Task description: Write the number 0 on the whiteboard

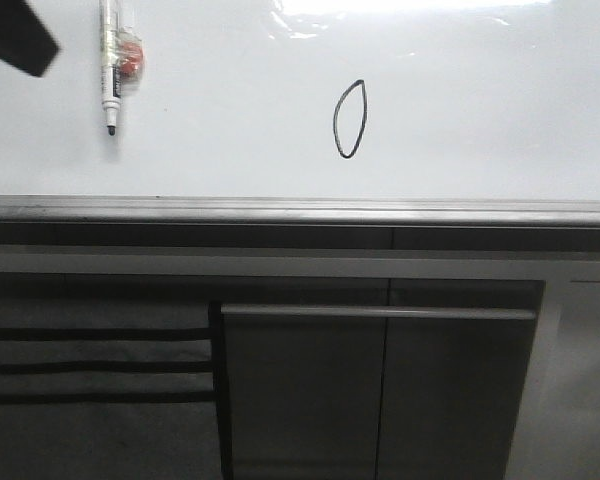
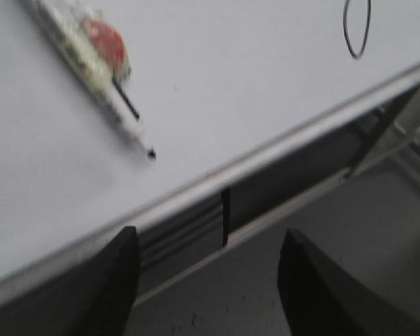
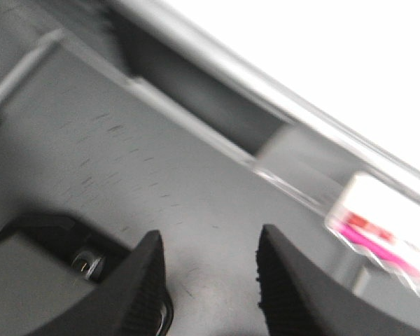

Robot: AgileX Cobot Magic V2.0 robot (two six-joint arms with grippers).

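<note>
The number 0 (image 1: 350, 119), a thin black slanted oval, is drawn near the middle of the whiteboard (image 1: 480, 110). It also shows in the left wrist view (image 2: 356, 28). A white marker pen (image 1: 111, 65) with a black tip and a red part on its side lies on the board at the left; in the left wrist view the marker (image 2: 98, 66) lies apart from my fingers. My left gripper (image 2: 208, 262) is open and empty, above the board's grey edge rail (image 2: 217, 178). My right gripper (image 3: 210, 259) is open and empty over a grey surface.
A dark arm part (image 1: 15, 35) shows at the front view's top left. Below the rail (image 1: 300, 210) stand dark grey cabinet panels (image 1: 380, 390) with a horizontal bar (image 1: 380, 313). A white and pink label (image 3: 381, 227) shows in the right wrist view.
</note>
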